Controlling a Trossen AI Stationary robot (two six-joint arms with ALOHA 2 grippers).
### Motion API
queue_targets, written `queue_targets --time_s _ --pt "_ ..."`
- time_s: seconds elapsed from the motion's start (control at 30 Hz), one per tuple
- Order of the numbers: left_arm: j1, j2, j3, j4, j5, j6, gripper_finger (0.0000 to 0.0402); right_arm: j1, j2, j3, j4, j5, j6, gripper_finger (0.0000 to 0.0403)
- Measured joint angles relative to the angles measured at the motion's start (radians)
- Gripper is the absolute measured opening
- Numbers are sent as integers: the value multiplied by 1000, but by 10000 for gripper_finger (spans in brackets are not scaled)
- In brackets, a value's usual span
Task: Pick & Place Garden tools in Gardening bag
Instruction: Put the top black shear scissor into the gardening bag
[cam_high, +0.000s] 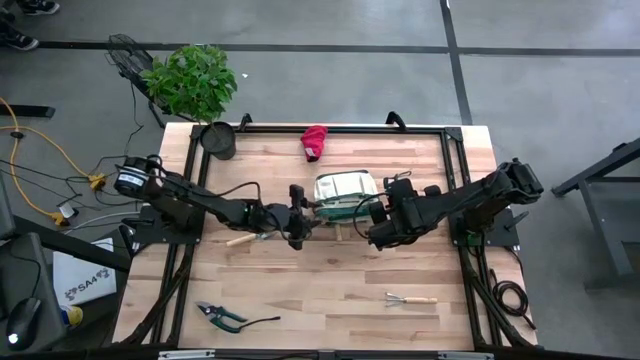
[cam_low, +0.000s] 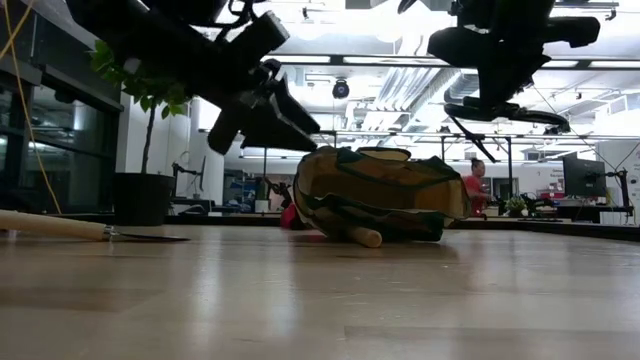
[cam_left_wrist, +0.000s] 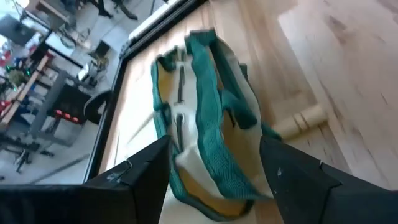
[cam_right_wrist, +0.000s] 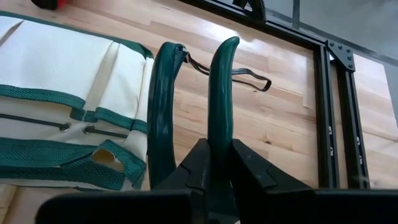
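The gardening bag (cam_high: 345, 192) lies on its side in the middle of the table (cam_high: 330, 270), between the two grippers: the left gripper (cam_high: 297, 218) just to its left, the right gripper (cam_high: 372, 217) just to its right. A glove (cam_high: 314, 142) lies behind the bag near the table's far edge, and a pot (cam_high: 218, 140) stands at the far left corner. Pruners (cam_high: 222, 316) lie at the near left, a mini rake (cam_high: 411, 298) at the near right. A wooden-handled tool (cam_high: 240, 238) lies under the left arm.

A black pot (cam_high: 219, 139) sits far behind the left gripper, with a leafy green plant (cam_high: 191, 80) growing in it.
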Motion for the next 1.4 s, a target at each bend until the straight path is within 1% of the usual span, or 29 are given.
queue_targets --time_s 0.23,0.37,0.5,0.6,0.8,0.93,1.0,1.1,1.27,1.4 --pt "1 42 26 -4 -16 19 236 0 0 0 8 0 0 31" --pt "1 86 59 -5 -38 77 236 0 1 0 14 0 -1 31" --pt "1 142 95 -9 -93 93 236 2 1 0 20 0 -3 31" --pt "1 174 122 -6 -164 129 236 6 1 0 22 1 -3 31" --pt "1 198 143 -16 -288 138 236 7 1 -16 34 1 -3 31" --pt "2 197 149 -15 -316 138 231 6 1 -32 48 -2 -3 31" --pt "2 197 149 -23 -333 138 219 6 1 -34 46 -3 -3 31" --pt "2 197 148 -39 -346 133 188 7 1 -34 48 -3 -3 31" --pt "2 197 148 -63 -349 121 119 7 1 -34 48 -3 -4 31" --pt "1 197 148 -83 -348 100 54 7 1 -34 47 -3 -4 31"
